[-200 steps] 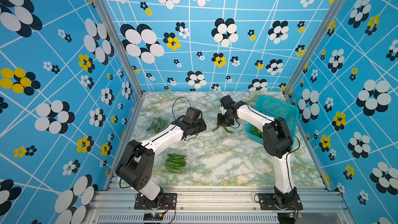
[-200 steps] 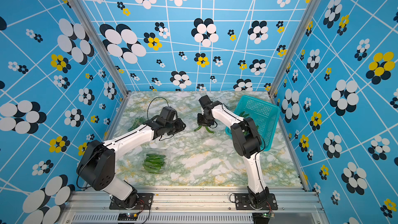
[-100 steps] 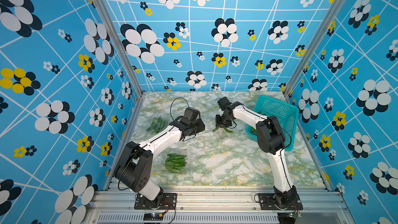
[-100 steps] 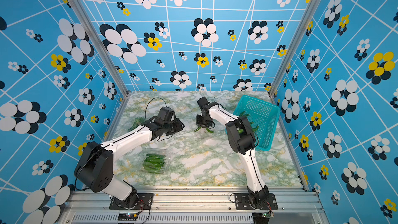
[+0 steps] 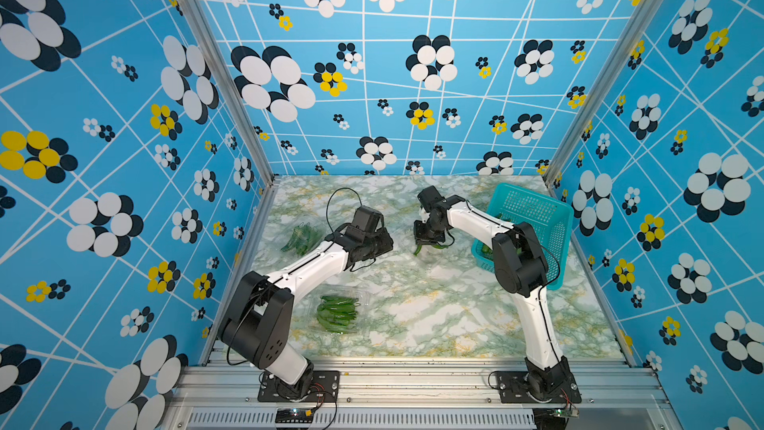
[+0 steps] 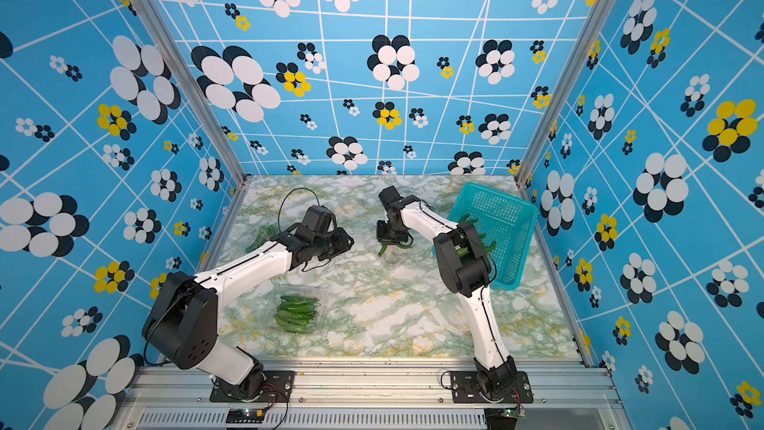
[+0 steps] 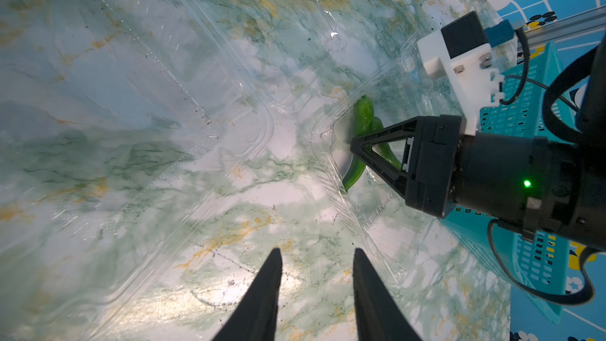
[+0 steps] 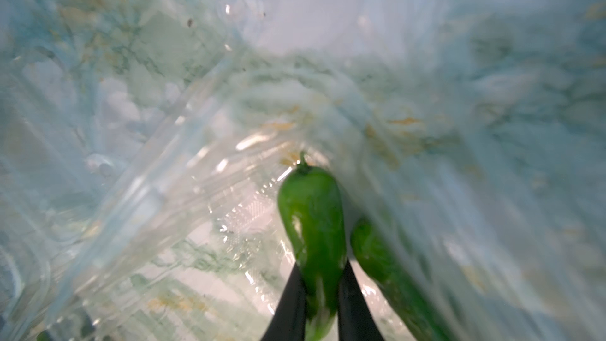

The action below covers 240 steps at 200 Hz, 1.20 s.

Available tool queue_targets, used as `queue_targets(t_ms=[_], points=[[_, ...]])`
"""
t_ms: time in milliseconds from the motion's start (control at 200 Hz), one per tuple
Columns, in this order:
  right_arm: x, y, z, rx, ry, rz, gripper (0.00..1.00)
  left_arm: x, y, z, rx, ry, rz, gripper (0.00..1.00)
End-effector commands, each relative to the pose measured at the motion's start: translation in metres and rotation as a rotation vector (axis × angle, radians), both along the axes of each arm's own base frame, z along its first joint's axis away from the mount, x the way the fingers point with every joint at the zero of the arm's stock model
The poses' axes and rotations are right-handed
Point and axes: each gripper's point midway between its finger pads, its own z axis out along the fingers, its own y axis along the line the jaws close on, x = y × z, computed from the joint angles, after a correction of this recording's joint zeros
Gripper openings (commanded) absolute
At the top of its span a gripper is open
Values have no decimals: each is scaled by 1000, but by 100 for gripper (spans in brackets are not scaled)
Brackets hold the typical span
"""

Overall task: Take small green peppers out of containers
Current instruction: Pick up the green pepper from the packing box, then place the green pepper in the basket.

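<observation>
The right gripper (image 8: 322, 267) is clamped on a green pepper (image 8: 311, 221) at the clear container (image 7: 387, 234); the left gripper (image 7: 317, 254), jaws apart and empty, is just left.

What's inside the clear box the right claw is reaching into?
Two small green peppers are in the clear box: the gripped pepper sits between the right claw's fingers, and the second pepper is beside it. The claw hides part of their middles and anything beneath.

Teal perforated basket (image 5: 533, 208) on marble tabletop (image 5: 434, 316), far R side, w/ blue flower-print walls (image 5: 372, 88) around
</observation>
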Motion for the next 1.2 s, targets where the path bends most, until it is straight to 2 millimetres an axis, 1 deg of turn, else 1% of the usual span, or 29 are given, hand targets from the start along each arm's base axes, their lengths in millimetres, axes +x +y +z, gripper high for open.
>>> queue_targets(t_ms=[0, 80, 180, 265, 320, 375, 445, 455, 480, 495, 545, 560, 590, 600, 610, 685, 715, 750, 785, 834, 864, 874, 884, 904, 984, 1059, 1134, 1169, 1194], points=[[-11, -1, 61, 42, -85, 47, 1, 5, 0, 6, -6, -8, 6, 39], [-17, -7, 88, 56, -133, 46, 1, 8, -3, 8, 3, -10, -2, 39], [-21, -20, 124, 45, -212, 44, 0, 11, -8, 15, 36, -17, -33, 38], [-21, -38, 154, 33, -279, 14, 1, 16, -21, 27, 51, -36, -72, 39], [-21, -52, 170, 38, -325, -17, 1, 18, -33, 35, 56, -50, -100, 38], [-20, -69, 186, 40, -371, -55, 1, 20, -48, 42, 50, -65, -127, 38], [-20, -93, 202, 31, -424, -104, 1, 22, -72, 51, 30, -85, -171, 39], [-20, -97, 203, 29, -426, -114, 1, 21, -75, 50, 30, -82, -179, 39], [-19, -106, 212, 33, -451, -135, 1, 22, -85, 53, 23, -89, -198, 39], [-22, -114, 203, 21, -436, -146, 1, 22, -92, 55, 18, -93, -210, 39], [-23, -134, 206, 9, -452, -191, 1, 21, -112, 60, 3, -105, -251, 39], [-23, -141, 206, 5, -455, -206, 1, 20, -117, 57, 2, -100, -263, 39], [-24, -153, 204, -2, -458, -235, 1, 20, -130, 60, -8, -105, -290, 39], [-24, -157, 204, -4, -459, -244, 2, 19, -134, 64, -15, -113, -297, 39], [-24, -161, 203, -5, -458, -251, 2, 19, -138, 60, -13, -106, -305, 39], [-27, -186, 194, -14, -446, -307, 2, 16, -166, 60, -31, -105, -364, 39], [-27, -194, 188, -21, -439, -324, 2, 15, -176, 57, -31, -101, -385, 39], [-28, -204, 181, -28, -427, -345, 2, 13, -188, 58, -36, -105, -408, 39], [-28, -212, 172, -36, -414, -361, 2, 12, -196, 52, -32, -98, -426, 39], [-27, -222, 157, -54, -394, -382, 2, 11, -208, 51, -37, -96, -447, 39], [-28, -223, 147, -58, -375, -384, 2, 9, -213, 48, -40, -89, -457, 39], [-28, -223, 144, -60, -370, -384, 2, 9, -215, 47, -40, -86, -460, 39], [-27, -234, 142, -67, -364, -410, 2, 9, -216, 47, -42, -85, -461, 39], [-26, -239, 135, -73, -354, -423, 2, 9, -218, 45, -42, -81, -465, 39], [-26, -249, 109, -91, -301, -445, 4, 7, -222, 41, -42, -71, -468, 39], [-25, -254, 86, -115, -254, -446, 9, 5, -219, 41, -33, -66, -464, 39], [-25, -255, 70, -133, -216, -435, 22, 4, -210, 43, -15, -72, -448, 40], [-25, -256, 66, -142, -207, -435, 31, 3, -206, 44, -13, -73, -442, 40], [-24, -257, 65, -150, -207, -437, 34, 2, -203, 43, -9, -72, -437, 40]])
